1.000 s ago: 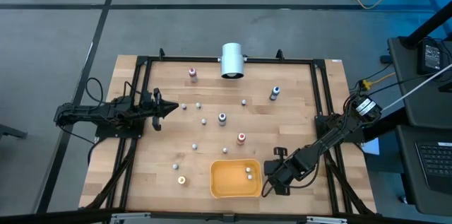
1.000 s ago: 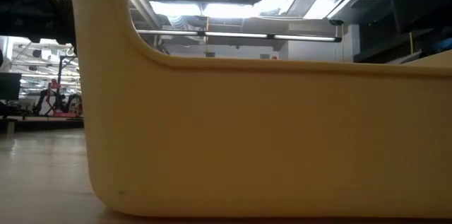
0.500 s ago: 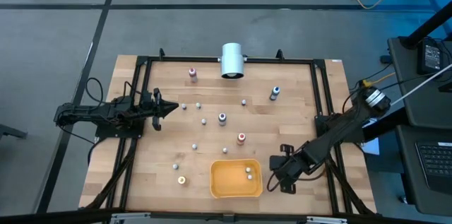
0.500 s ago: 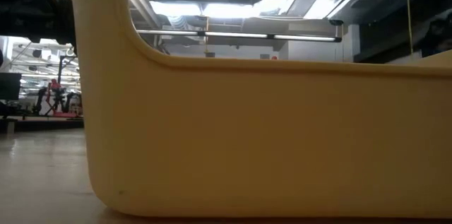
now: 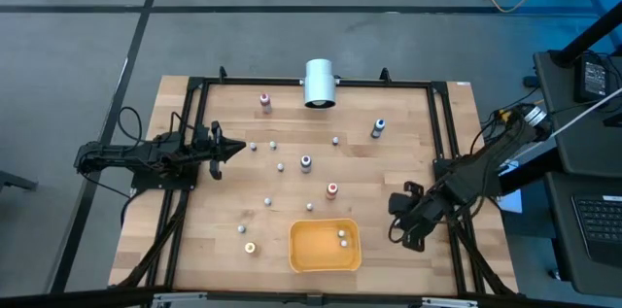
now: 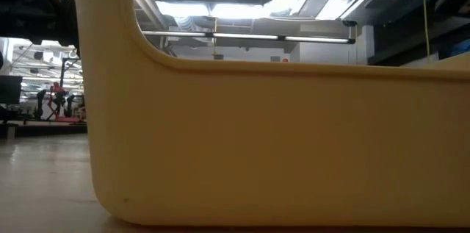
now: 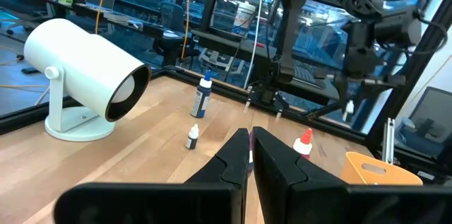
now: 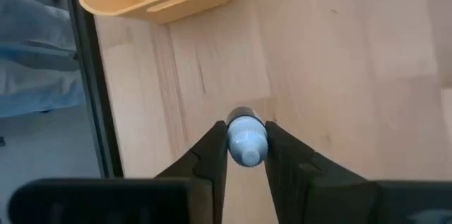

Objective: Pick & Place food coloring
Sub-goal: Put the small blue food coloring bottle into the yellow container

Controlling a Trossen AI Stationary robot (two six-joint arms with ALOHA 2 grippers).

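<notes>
Small food coloring bottles are spread over the wooden table: pink-topped (image 5: 264, 101), blue-topped (image 5: 378, 128), red-topped (image 5: 332, 190) and several tiny pale ones. Two more lie in the orange tray (image 5: 326, 247) at the near edge. My right gripper (image 5: 403, 221) hangs above the table to the right of the tray, shut on a pale bluish-white bottle (image 8: 246, 141). My left gripper (image 5: 238, 148) waits shut and level at the table's left side, also seen as my left gripper (image 7: 250, 155) in its wrist view. My right gripper pinches the pale bottle by its two opposite sides (image 8: 232, 139) between its two fingers. The fingers (image 8: 212, 155) slant down from above. The bottle is lifted clear of the wood and shows end-on between the fingers.
A big white cylinder (image 5: 319, 83) lies on its stand at the far edge. A black frame (image 5: 442, 153) borders the table. In the low view the tray's wall (image 6: 279, 145) fills the picture. Bare wood lies between the tray and the right rail.
My right gripper has risen and drawn away from the tray's right side toward the table's right and far edges, rolling a little as it went.
</notes>
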